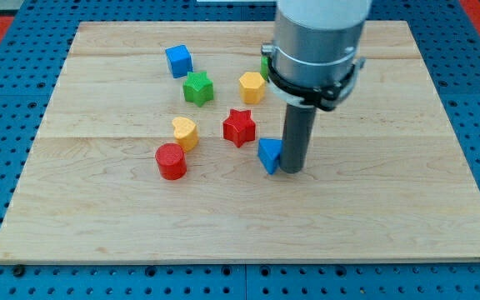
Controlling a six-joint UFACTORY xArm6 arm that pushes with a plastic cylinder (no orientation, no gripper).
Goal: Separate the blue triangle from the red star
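Note:
The blue triangle [268, 155] lies near the middle of the wooden board. The red star [239, 127] sits just up and to the left of it, with a small gap between them. My tip [293, 170] is down on the board right at the blue triangle's right side, touching or nearly touching it. The rod rises from there to the grey arm body [317, 42] at the view's top.
A yellow heart-like block [185, 132] and a red cylinder [172, 162] lie left of the star. A green star [197, 87], a blue cube [178, 61] and a yellow hexagon [252, 87] lie above. A green block [266, 63] is partly hidden behind the arm. The board's edge [248, 260] runs along the bottom.

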